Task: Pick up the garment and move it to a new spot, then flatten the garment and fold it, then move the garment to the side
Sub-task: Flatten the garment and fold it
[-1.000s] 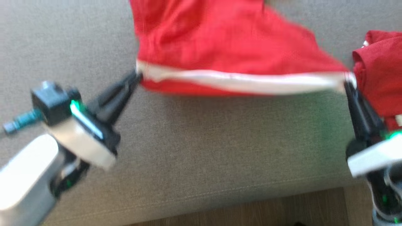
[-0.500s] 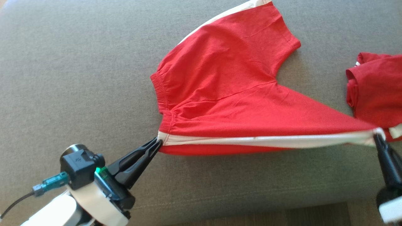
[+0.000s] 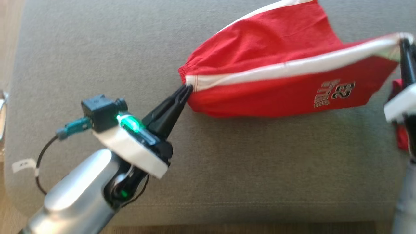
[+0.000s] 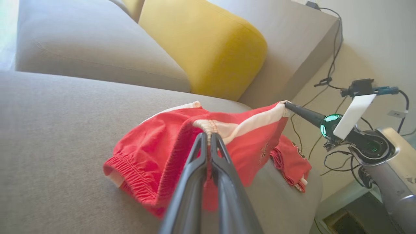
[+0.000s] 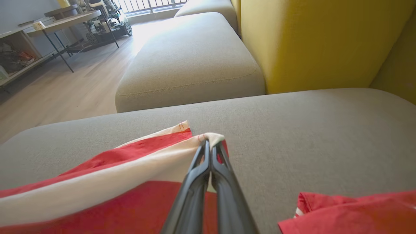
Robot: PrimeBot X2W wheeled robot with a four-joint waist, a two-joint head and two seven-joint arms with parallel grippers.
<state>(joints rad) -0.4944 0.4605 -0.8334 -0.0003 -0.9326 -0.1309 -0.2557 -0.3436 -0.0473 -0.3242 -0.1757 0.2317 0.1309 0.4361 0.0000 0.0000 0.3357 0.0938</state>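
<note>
you're holding the red white-striped fabric shorts (image 3: 276,65), left gripper (image 3: 187,89) and right gripper (image 3: 404,43) pinching its ends; flattening, folding are pending.

The sofa seat (image 3: 81,58) is open along its left side and front edge. The red shorts (image 3: 276,55) span its right half; a yellow cushion (image 4: 208,48) walls the back.

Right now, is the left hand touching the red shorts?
Touching. The left wrist view shows the left hand pinched shut on a corner of the red shorts.
</note>
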